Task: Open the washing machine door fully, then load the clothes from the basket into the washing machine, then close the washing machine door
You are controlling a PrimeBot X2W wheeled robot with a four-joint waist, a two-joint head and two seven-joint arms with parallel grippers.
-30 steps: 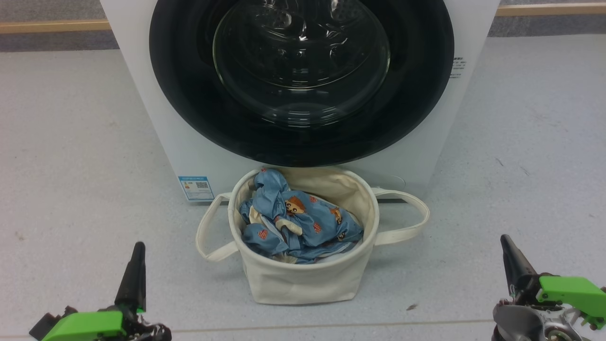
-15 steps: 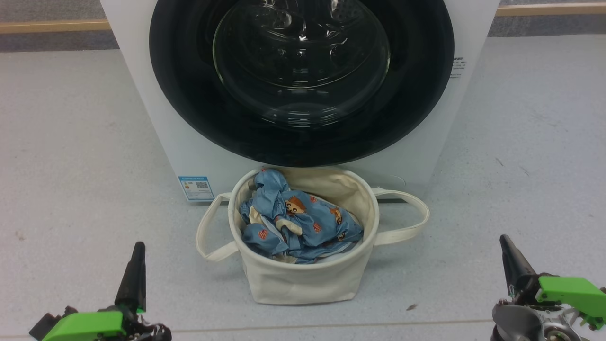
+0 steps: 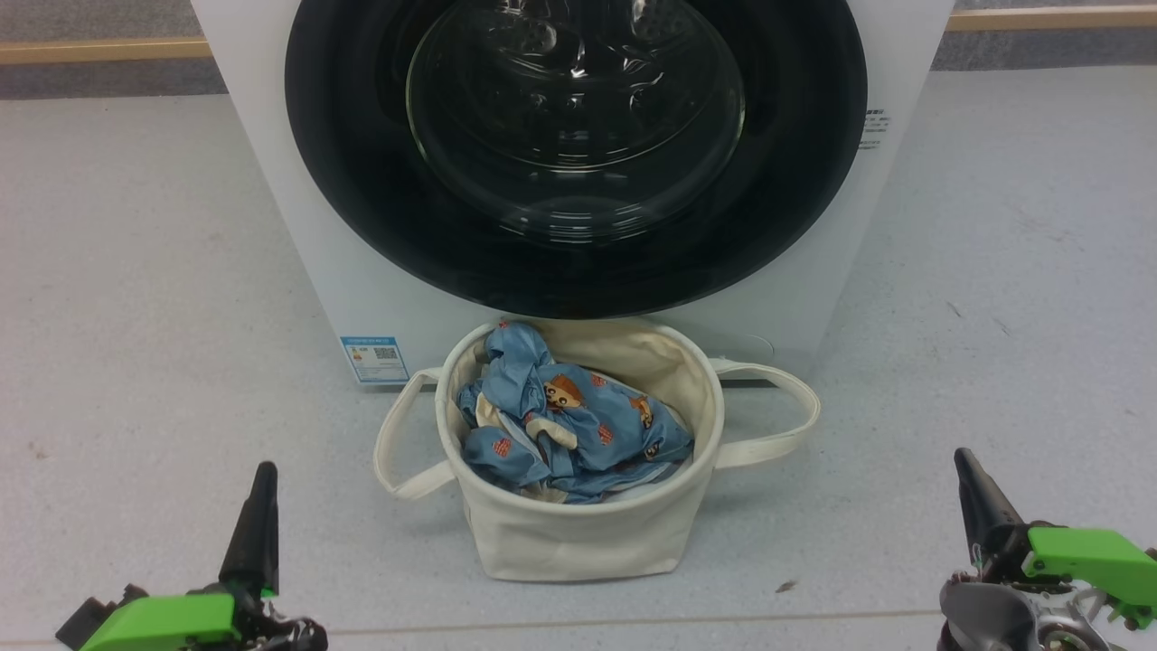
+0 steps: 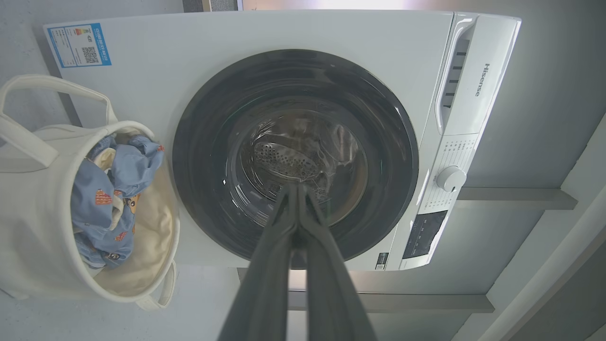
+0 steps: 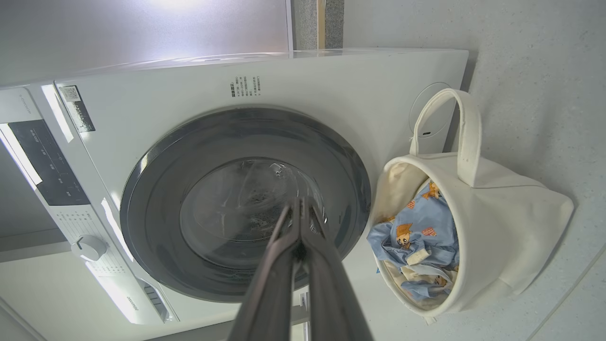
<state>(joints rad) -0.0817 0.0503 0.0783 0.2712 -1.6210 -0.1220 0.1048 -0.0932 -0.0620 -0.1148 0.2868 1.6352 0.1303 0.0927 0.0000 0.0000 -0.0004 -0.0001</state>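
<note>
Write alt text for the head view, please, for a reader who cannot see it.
A white washing machine, its round black-rimmed door closed, stands on a grey floor with a cream basket of blue printed clothes in front. The left gripper and right gripper, both shut, point up from the bottom corners.

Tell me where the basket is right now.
In the head view the basket stands on the floor at centre, directly in front of the washing machine, below its shut door.

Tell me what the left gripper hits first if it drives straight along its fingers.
Most likely the washing machine door, at its glass centre; the gap is hard to judge.
</note>
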